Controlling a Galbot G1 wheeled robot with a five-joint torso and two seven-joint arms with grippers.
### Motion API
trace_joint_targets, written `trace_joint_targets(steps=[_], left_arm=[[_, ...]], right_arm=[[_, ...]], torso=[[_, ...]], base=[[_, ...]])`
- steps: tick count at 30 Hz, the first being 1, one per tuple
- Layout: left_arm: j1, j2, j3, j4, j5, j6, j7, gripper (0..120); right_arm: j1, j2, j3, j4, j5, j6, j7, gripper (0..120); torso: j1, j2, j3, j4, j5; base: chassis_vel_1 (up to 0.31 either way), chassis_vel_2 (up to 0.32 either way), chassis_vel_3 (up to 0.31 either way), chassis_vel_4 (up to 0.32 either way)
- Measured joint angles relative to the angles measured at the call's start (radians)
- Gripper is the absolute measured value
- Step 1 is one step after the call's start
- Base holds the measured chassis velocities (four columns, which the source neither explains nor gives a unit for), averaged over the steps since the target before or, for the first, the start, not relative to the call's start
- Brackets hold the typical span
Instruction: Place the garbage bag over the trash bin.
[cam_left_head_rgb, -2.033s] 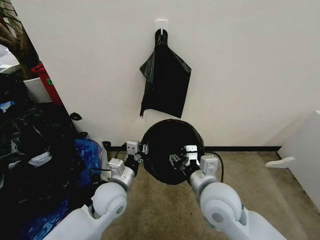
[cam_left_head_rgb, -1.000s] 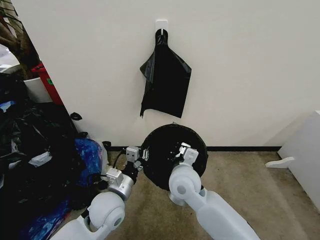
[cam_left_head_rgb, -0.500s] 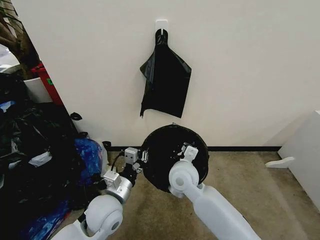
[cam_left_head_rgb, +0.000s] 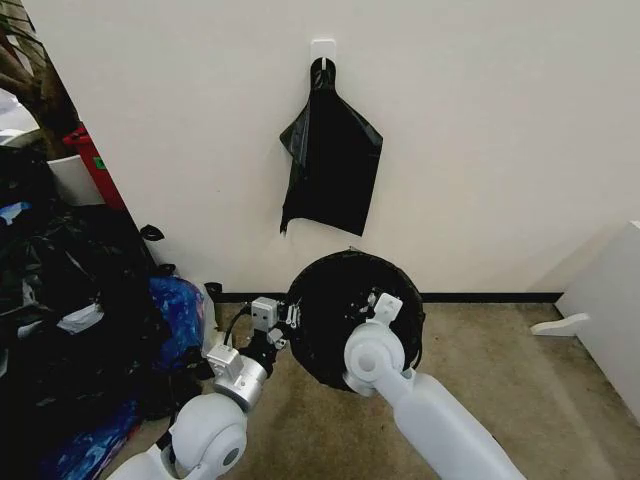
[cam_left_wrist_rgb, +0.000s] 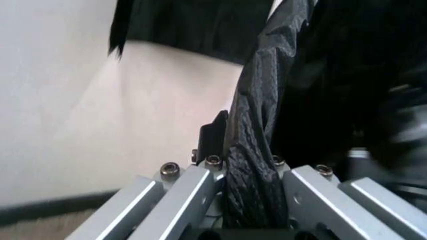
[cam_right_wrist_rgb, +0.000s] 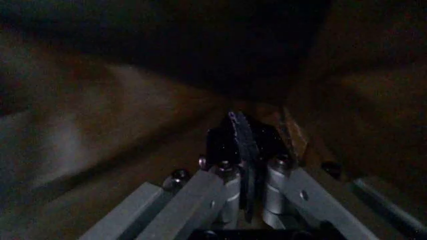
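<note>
i've got the garbage bag (cam_left_head_rgb: 340, 320) stretched over the trash bin by the wall, mouth tilted toward me. left gripper (cam_left_head_rgb: 275, 322) pinches its left edge, right gripper (cam_left_head_rgb: 383, 303) pushes inside, shut on nothing.

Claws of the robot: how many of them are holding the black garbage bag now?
1. The left claw grips the garbage bag at its left edge; the right claw is shut on nothing, inside the bin opening. The bag hides the bin itself.
</note>
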Motion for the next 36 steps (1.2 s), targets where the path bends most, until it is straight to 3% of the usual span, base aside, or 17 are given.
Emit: trace_joint_targets(steps=[7, 14, 18, 24, 26, 29, 32, 34, 36], left_arm=[[-0.052, -0.01, 0.018, 0.035, -0.108, 0.047, -0.054, 1], [-0.138, -0.02, 0.045, 0.073, -0.262, 0.105, -0.123, 1], [-0.17, -0.022, 0.05, 0.092, -0.38, 0.156, -0.168, 1], [-0.185, -0.019, 0.051, 0.101, -0.476, 0.211, -0.213, 1], [-0.191, -0.016, 0.051, 0.101, -0.526, 0.255, -0.241, 1], [-0.193, -0.013, 0.051, 0.101, -0.541, 0.28, -0.251, 1], [-0.199, -0.006, 0.053, 0.101, -0.576, 0.335, -0.284, 1], [-0.203, -0.006, 0.053, 0.102, -0.588, 0.344, -0.289, 1], [-0.222, -0.018, 0.055, 0.11, -0.639, 0.366, -0.318, 1]], right_arm=[[-0.047, -0.029, -0.054, 0.125, -0.014, -0.042, -0.04, 0], [-0.124, -0.128, -0.02, 0.317, -0.11, -0.125, -0.297, 0], [-0.156, -0.222, 0.091, 0.401, -0.23, -0.106, -0.549, 18], [-0.178, -0.306, 0.187, 0.403, -0.393, -0.001, -0.677, 34], [-0.207, -0.329, 0.249, 0.382, -0.451, 0.044, -0.717, 46], [-0.23, -0.335, 0.282, 0.368, -0.485, 0.068, -0.744, 51], [-0.374, -0.338, 0.426, 0.289, -0.636, 0.196, -0.9, 68], [-0.399, -0.334, 0.453, 0.277, -0.658, 0.218, -0.922, 71], [-0.493, -0.303, 0.571, 0.248, -0.714, 0.284, -0.984, 79]], torso=[[0.0, 0.0, 0.0, 0.0001, 0.0001], [0.0, 0.0, 0.0, -0.0002, 0.0002], [0.0, 0.0, 0.0, -0.0001, 0.0002], [0.0, 0.0, 0.0, 0.0, 0.0002], [0.0, 0.0, 0.0, -0.0001, 0.0002], [0.0, 0.0, 0.0, 0.0001, 0.0002], [0.0, 0.0, 0.0, 0.0002, 0.0005], [0.0, 0.0, 0.0, 0.0, 0.0004], [0.0, 0.0, 0.0, -0.0001, 0.0005]], base=[[0.0, 0.0, 0.0, 0.0], [0.0, 0.0, 0.0, 0.0], [0.0, 0.0, 0.0, 0.0], [0.0, 0.0, 0.0, 0.0], [0.0, 0.0, 0.0, 0.0], [0.0, 0.0, 0.0, 0.0], [0.0, 0.0, 0.0, 0.0], [0.0, 0.0, 0.0, 0.0], [0.0, 0.0, 0.0, 0.0]])
